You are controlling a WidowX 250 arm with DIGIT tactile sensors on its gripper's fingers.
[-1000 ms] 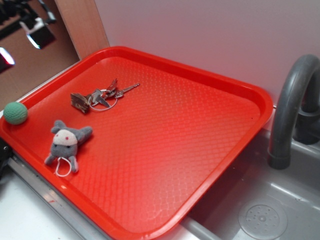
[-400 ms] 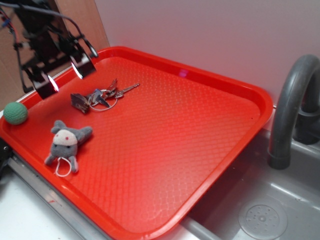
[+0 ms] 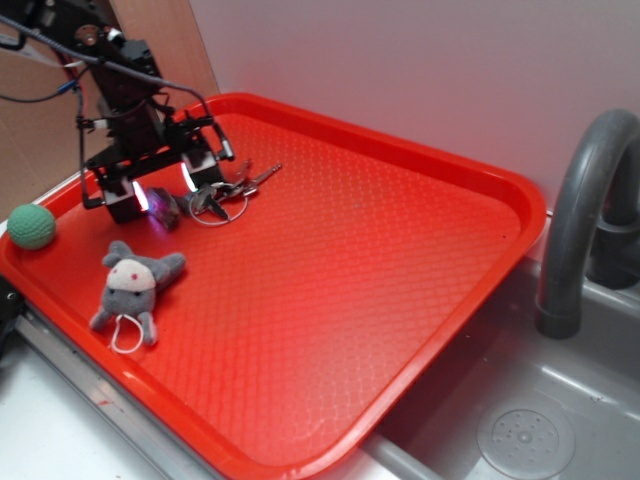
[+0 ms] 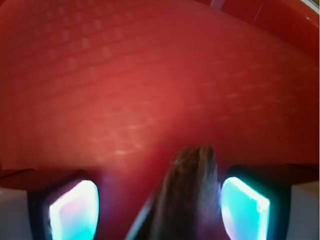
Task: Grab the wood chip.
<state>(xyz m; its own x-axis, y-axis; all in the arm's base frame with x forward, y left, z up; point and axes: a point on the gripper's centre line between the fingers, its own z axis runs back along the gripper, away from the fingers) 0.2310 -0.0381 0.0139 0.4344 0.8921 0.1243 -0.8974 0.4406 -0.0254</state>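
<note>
The wood chip [image 3: 165, 212] is a small dull-brown tag lying on the red tray [image 3: 400, 260] near its far left, joined to a ring of silver keys [image 3: 232, 188]. My gripper [image 3: 162, 196] is lowered over it, open, with one finger on each side of the chip. In the wrist view the chip [image 4: 192, 195] fills the gap between the two glowing pads [image 4: 244, 206], closer to the right one. The pads stand apart from it.
A grey plush toy [image 3: 132, 288] lies on the tray in front of the gripper. A green ball [image 3: 32, 226] rests at the tray's left rim. A grey faucet [image 3: 580, 220] and sink [image 3: 520, 430] stand to the right.
The gripper came in from the upper left and dropped onto the tray, its fingers now straddling the wood chip. The keys have shifted slightly to the right.
</note>
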